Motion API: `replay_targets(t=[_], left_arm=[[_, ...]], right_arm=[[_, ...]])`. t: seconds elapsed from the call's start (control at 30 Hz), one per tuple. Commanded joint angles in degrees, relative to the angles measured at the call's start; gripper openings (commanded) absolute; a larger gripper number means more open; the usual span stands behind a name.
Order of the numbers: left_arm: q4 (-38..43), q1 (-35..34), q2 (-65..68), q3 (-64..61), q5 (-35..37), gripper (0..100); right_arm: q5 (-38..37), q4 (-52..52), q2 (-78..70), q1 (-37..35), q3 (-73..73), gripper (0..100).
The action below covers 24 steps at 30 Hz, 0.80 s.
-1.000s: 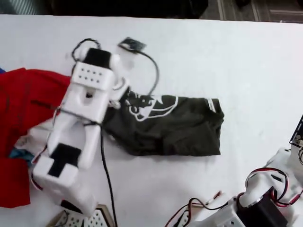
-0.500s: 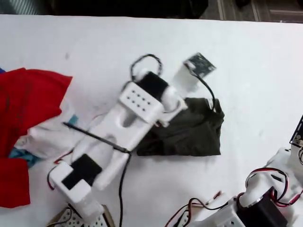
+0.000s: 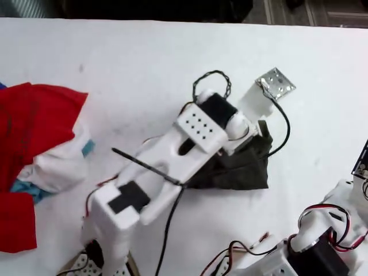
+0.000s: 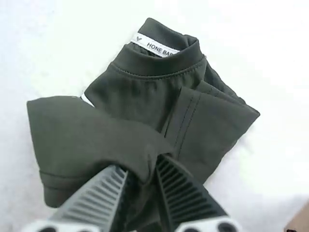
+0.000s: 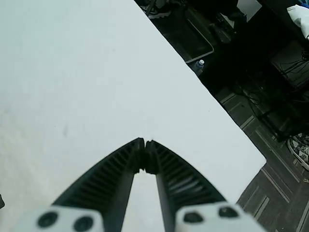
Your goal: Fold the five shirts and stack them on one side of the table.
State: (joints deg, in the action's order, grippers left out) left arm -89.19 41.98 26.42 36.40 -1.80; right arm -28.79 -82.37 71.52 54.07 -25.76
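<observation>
From above, the left arm point(image 3: 172, 161) lies slantwise across the table point(image 3: 144, 57), its wrist over the dark shirt point(image 3: 241, 169). The shirt is bunched under and just past the wrist. To the left of the arm a red shirt point(image 3: 34, 126) and a white cloth point(image 3: 57, 167) lie in a loose heap, seemingly waiting their turn. The right arm point(image 3: 322, 241) sits folded at the near edge, out of the way.

At the left wrist, the left gripper point(image 4: 141, 169) is clamped on a raised flap of the shirt, probably so the flap can be laid over the rest. Ahead of the tips the body lies flat in soft layers. It is a thin, matte, dark olive knit with stitched hems. The ribbed collar point(image 4: 169, 67) and its white label point(image 4: 157, 46) lie farthest from the tips.

At the right wrist, the right gripper point(image 5: 145, 150) is closed with nothing between its ridged black fingers. It hangs over smooth white table, whose edge lies ahead of the tips.
</observation>
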Motion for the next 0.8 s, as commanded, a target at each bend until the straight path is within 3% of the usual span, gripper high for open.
replay_targets(t=[0.0, 0.23, 0.4, 0.6, 0.77], left_arm=[[-2.9, 0.6, 3.8, 9.8, 0.5, 2], [-6.3, 3.3, 13.5, 24.5, 1.8, 5], [-9.8, 2.4, 16.9, 34.5, 7.1, 26], [-13.0, 1.7, 17.4, 39.2, 4.9, 24], [-13.0, -4.0, 13.8, 38.7, 4.9, 19]], right_arm=[[-0.4, 1.2, 0.0, 0.2, 2.0, 1.9], [-0.4, 0.9, 0.0, 0.3, 1.9, 1.9], [-0.4, 0.8, 0.0, 0.3, 1.9, 1.9], [-0.4, 0.8, 0.0, 0.3, 1.9, 1.9], [-0.4, 0.8, 0.0, 0.3, 1.9, 1.9]])
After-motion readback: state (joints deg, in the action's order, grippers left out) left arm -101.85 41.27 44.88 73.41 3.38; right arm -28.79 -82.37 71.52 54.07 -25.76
